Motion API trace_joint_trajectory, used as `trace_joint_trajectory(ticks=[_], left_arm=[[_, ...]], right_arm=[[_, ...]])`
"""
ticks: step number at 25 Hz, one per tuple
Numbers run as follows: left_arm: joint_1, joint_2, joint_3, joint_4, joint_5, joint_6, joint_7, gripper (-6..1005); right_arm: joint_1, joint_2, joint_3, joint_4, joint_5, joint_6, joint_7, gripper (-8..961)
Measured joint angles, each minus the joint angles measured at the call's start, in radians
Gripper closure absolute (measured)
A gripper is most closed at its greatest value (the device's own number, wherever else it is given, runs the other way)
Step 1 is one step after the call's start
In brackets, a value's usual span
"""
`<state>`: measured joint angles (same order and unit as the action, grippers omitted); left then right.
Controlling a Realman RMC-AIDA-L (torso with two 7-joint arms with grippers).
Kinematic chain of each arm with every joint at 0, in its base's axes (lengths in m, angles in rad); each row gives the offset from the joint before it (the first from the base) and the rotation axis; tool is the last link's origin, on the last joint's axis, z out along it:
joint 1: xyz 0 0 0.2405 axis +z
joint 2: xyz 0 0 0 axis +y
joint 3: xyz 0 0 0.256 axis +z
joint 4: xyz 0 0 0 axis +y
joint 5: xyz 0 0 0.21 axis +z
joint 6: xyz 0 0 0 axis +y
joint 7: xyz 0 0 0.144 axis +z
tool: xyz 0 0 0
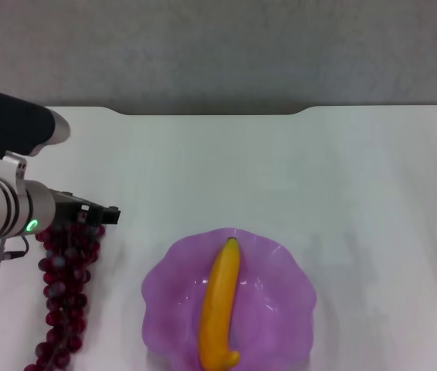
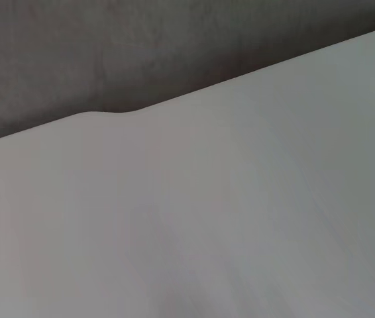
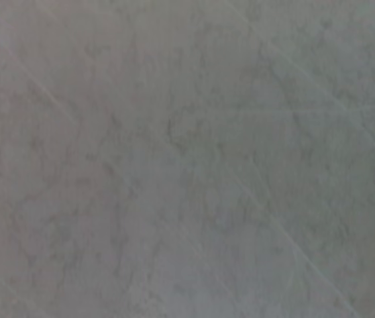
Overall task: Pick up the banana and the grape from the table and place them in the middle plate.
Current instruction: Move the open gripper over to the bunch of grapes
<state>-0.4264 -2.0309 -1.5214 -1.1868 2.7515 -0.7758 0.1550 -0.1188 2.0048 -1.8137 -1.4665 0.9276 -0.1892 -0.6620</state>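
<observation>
Head view: the banana (image 1: 220,305) lies lengthwise in the plate (image 1: 280,325), dark tip toward the far rim. The grapes (image 1: 62,290) lie on the table (image 1: 319,178), left of the plate and apart from it. The left gripper (image 1: 99,213) sits over the bunch's far end; its opening cannot be told.

Left wrist view: bare table (image 2: 227,218) and its notched far edge.

Right wrist view: only a grey mottled surface.

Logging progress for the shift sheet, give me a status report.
Left pincer over the top of the grapes, which lie on the table. Right arm out of sight. Banana already in the plate. Nothing between grapes and plate.
</observation>
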Motion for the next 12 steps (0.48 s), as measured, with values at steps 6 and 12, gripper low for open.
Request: trace_joint_trajectory(ticks=[6,12], left_arm=[[-0.012,0.001,-0.012,0.033,0.005,0.012,-0.006,147],[-0.042,0.001,-0.024,0.1,0.029,0.015,-0.01,148]], right_arm=[[0.01,0.0,-0.005,0.003,0.001,0.006,0.0,368],[0.018,-0.001,-0.006,0.001,0.001,0.011,-0.001,369]])
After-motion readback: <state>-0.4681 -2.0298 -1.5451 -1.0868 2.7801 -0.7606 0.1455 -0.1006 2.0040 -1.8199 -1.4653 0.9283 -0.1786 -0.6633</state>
